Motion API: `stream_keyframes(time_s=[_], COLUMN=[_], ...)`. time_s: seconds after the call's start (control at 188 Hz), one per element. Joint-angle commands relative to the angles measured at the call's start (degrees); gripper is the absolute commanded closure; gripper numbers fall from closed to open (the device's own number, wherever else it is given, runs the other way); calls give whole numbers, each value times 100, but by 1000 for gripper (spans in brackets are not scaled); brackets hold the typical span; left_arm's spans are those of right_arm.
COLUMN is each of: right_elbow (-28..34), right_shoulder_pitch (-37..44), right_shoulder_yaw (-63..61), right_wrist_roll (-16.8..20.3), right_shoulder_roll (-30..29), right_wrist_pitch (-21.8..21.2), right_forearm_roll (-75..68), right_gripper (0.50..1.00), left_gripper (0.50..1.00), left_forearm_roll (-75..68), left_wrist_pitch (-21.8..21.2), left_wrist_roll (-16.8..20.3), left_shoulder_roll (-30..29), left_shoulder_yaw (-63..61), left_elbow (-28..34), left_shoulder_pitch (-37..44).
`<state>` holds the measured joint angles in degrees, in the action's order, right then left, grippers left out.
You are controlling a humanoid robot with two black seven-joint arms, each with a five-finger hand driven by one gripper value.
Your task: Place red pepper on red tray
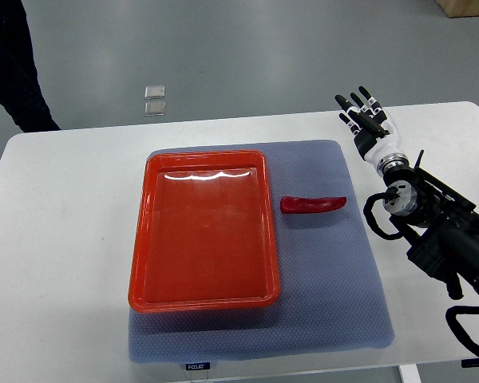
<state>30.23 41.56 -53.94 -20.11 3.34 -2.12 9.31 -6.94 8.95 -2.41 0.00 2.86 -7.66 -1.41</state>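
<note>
A red pepper (313, 205) lies on its side on the grey mat (335, 279), just right of the red tray (204, 230). The tray holds nothing. My right hand (366, 116) is raised at the table's far right, beyond and to the right of the pepper, fingers spread and holding nothing. Its arm (435, 227) comes in from the lower right. The left arm does not show.
The mat lies on a white table (64, 239). A person's dark clothing (12, 64) stands at the far left beyond the table. Two small clear squares (154, 100) lie on the floor behind the table.
</note>
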Motion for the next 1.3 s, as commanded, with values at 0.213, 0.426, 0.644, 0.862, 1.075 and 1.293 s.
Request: stream_keyframes(time_s=[0.213, 0.426, 0.644, 0.862, 1.075, 1.293], right_elbow=[0, 0, 0, -35, -44, 35], right_shoulder_pitch=[1, 1, 1, 45, 19, 1], right_shoulder_yaw=[7, 7, 7, -2, -2, 24], right_wrist_roll=[-10, -10, -10, -19, -19, -28], right_shoulder_roll=[9, 9, 9, 17, 61, 123], right_wrist_pitch=[10, 10, 10, 27, 19, -17], right_forearm_roll=[1, 1, 1, 10, 1, 36], right_gripper=[587, 585, 585, 585, 585, 587], left_gripper=[500, 500, 500, 500, 500, 500], left_forearm_roll=[0, 0, 0, 0, 0, 0], left_wrist_pitch=[-8, -8, -8, -8, -8, -8], left_wrist_roll=[4, 4, 4, 4, 4, 4], left_shoulder_roll=[0, 0, 0, 0, 0, 0], left_shoulder_yaw=[-5, -22, -22, -22, -14, -14], left_elbow=[19, 36, 27, 27, 27, 27], left_shoulder_pitch=[9, 9, 9, 9, 9, 9])
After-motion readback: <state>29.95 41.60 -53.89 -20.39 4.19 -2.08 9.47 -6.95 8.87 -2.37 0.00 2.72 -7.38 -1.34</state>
